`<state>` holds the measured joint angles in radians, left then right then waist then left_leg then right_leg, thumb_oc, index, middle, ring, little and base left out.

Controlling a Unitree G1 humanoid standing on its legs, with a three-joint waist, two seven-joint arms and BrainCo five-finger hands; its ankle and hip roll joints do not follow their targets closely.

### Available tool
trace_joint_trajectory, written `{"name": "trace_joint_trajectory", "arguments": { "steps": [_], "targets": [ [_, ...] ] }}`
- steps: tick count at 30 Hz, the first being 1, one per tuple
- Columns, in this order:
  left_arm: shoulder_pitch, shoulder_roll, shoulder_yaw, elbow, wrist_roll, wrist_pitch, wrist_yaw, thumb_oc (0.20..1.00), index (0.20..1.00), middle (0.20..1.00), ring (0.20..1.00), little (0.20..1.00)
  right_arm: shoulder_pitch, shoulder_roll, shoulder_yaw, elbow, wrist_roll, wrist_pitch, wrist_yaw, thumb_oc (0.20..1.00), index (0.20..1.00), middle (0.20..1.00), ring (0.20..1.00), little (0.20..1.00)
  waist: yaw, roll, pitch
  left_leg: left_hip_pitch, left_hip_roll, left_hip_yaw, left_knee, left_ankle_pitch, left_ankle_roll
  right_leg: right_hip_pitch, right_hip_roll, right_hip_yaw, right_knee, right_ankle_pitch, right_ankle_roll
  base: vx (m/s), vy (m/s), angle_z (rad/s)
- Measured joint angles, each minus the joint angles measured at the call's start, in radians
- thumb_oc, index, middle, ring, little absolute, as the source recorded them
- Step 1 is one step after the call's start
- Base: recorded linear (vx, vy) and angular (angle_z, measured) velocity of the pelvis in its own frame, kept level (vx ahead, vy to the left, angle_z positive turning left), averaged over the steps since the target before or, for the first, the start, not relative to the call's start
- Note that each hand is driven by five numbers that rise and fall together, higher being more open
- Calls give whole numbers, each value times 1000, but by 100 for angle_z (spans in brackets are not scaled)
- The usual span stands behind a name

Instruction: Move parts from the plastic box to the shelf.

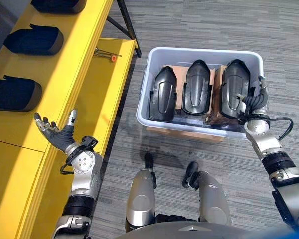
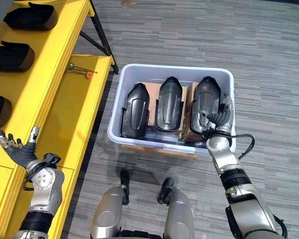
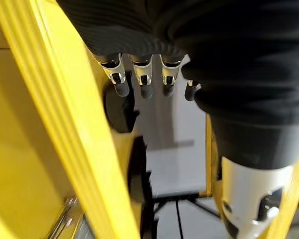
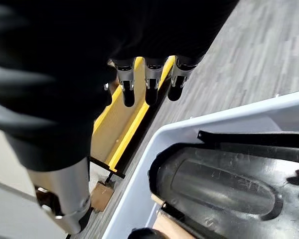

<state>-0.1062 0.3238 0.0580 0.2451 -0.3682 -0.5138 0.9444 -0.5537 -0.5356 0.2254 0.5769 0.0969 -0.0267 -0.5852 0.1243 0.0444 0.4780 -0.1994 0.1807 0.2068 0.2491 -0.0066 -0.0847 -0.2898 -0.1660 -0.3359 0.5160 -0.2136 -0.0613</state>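
Plastic box: a pale grey plastic box [image 1: 204,55] sits on the striped grey floor [image 1: 209,25] in the upper right of the left eye view, resting on a brown cardboard piece [image 1: 184,133]
Parts in the box: three black parts stand side by side, a left part [image 1: 163,93], a middle part [image 1: 197,87] and a right part [image 1: 236,88]
Shelf: a yellow shelf [image 1: 74,64] runs down the left side of the frame; three more black parts lie on it, one at the top edge [image 1: 57,5], one below it [image 1: 34,40] and one at the far left [image 1: 14,93]
Small tool: a thin tool with an orange tip [image 1: 107,54] lies on the lower yellow board near the box
Left hand: the left hand [image 1: 55,133] is at the lower left, over the shelf edge, fingers spread and straight, holding nothing
Right hand: the right hand [image 1: 256,102] is at the box's right rim, just beside the right part; fingers straight and relaxed in the right wrist view, grasping nothing
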Motion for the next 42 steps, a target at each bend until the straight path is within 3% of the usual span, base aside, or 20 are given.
{"name": "trace_joint_trajectory", "arguments": {
  "steps": [3, 8, 13, 17, 23, 30, 38, 42],
  "targets": [
    [-27, -4, 3, 0, 37, 0, 64, 1000, 1000, 1000, 1000, 1000, -26, 4, 42, -3, -46, 1, -10, 1000, 1000, 1000, 1000, 1000, -4, -3, 5, -33, -6, 1, 18, -3, 4, -37, -11, 8, 23, -2, -1, -24, 25, -1],
    [-52, -4, -3, 0, 46, 1, 88, 1000, 1000, 1000, 1000, 1000, -59, 9, 89, 8, -34, 40, -9, 1000, 1000, 1000, 1000, 1000, 1, 3, 27, -68, -5, 0, 51, -8, 7, -69, -13, 17, 41, 0, -3, -59, 26, -3],
    [-68, -5, -21, 0, 46, 2, 87, 1000, 1000, 1000, 1000, 1000, -80, 16, 95, 83, 60, 67, -6, 1000, 1000, 1000, 1000, 1000, 5, 6, 49, -108, -3, -3, 73, -8, 8, -105, -14, 19, 52, 2, -4, -19, 5, 0],
    [-75, -5, -22, 5, 45, 1, 87, 1000, 1000, 1000, 1000, 1000, -105, 25, 82, 200, 219, 79, 7, 1000, 1000, 1000, 1000, 1000, 6, 12, 60, -135, -6, -13, 93, -11, 9, -126, -18, 20, 69, -1, -3, -22, 9, 4],
    [-79, -5, -34, 5, 31, 1, 63, 1000, 1000, 1000, 1000, 1000, -187, 25, 19, 297, 274, 81, 1, 1000, 1000, 1000, 1000, 1000, 10, 18, 69, -179, -11, -17, 125, -19, 15, -167, -32, 21, 96, -4, -4, 0, 5, 2],
    [-76, -5, -63, 5, -7, 1, 34, 1000, 1000, 1000, 1000, 1000, -239, 21, 71, 335, 282, 139, 143, 1000, 1000, 1000, 1000, 1000, 48, 26, 72, -206, -21, -23, 144, -22, 19, -194, -48, 21, 123, -12, -7, 4, -4, 4],
    [-65, -4, -63, 5, -15, 9, -31, 1000, 1000, 1000, 1000, 1000, -335, 6, 143, 344, 282, 137, 279, 1000, 1000, 1000, 1000, 1000, 57, 27, 71, -254, -21, -32, 183, -28, 23, -233, -55, 21, 148, -21, -1, 1, -2, 1],
    [-53, -4, -64, 5, -34, 9, -50, 1000, 1000, 1000, 1000, 1000, -350, 26, 183, 312, 271, 142, 256, 1000, 1000, 1000, 1000, 1000, 59, 27, 71, -261, -21, -32, 188, -28, 21, -239, -56, 21, 149, -18, -5, 0, 0, 0]
  ]
}}
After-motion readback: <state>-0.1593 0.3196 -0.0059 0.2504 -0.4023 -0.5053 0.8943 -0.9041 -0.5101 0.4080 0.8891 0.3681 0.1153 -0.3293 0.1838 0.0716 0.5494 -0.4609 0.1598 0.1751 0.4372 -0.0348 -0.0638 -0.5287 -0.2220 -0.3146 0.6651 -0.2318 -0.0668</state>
